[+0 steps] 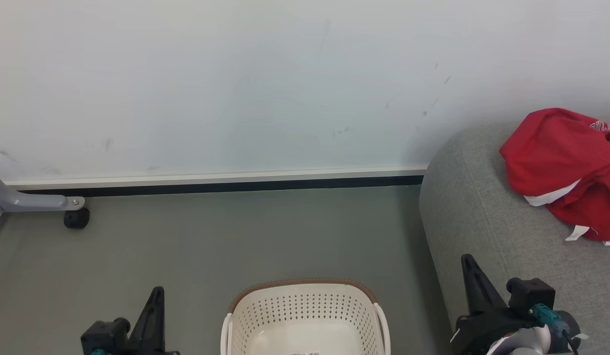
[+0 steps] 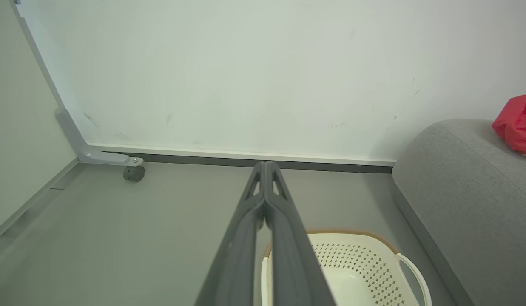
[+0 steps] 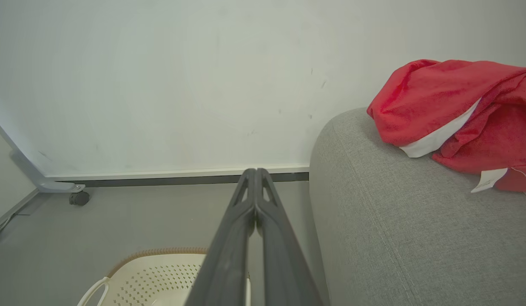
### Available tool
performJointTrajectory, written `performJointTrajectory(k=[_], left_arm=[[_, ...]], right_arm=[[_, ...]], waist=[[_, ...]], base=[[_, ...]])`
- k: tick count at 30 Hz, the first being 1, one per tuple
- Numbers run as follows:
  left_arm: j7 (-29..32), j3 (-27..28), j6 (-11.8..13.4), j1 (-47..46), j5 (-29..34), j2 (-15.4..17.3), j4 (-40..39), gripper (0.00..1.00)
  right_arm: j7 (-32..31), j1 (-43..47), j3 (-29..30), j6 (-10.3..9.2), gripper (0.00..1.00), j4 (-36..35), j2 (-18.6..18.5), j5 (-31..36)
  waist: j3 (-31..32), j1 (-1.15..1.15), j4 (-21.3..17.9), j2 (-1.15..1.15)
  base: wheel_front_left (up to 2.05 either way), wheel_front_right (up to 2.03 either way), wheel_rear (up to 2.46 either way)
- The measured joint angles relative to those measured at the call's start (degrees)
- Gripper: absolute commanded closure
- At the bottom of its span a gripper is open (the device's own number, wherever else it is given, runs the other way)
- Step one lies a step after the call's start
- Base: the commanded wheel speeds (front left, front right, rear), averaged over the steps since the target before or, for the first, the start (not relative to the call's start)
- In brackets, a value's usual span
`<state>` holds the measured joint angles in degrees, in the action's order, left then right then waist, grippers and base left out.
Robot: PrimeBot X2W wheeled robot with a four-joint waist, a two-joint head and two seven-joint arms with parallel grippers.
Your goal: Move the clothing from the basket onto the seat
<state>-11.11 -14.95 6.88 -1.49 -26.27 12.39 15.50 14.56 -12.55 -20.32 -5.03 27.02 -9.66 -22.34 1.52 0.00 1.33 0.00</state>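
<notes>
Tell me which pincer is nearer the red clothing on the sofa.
Right. The right pincer is by the sofa, just short of the clothing; the left pincer is far off, beyond the basket.

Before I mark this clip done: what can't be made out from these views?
1. Basket, near half: head view, cut by the bottom edge; left wrist view, partly covered by the shut left tool. Leftover clothing there cannot be ruled out.
2. Red jerseys on the sofa: all views, cut by the right edge; number uncountable.
3. Jersey lettering: head view, cut off, unreadable.
4. White tags: too small to read.
</notes>
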Motion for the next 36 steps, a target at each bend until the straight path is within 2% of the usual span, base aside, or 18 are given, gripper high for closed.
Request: performJointTrajectory(k=[36], left_arm=[[6.50,7.28,-4.56,-0.44,-22.60,-3.33,0.64,1.00]], right_arm=[[-7.99,1.36,10.07,4.04,1.00,-2.63,2.32,-24.08]], waist=[[-0.54,0.00,-0.50,0.00]], base=[[0.00,0.00,0.00]])
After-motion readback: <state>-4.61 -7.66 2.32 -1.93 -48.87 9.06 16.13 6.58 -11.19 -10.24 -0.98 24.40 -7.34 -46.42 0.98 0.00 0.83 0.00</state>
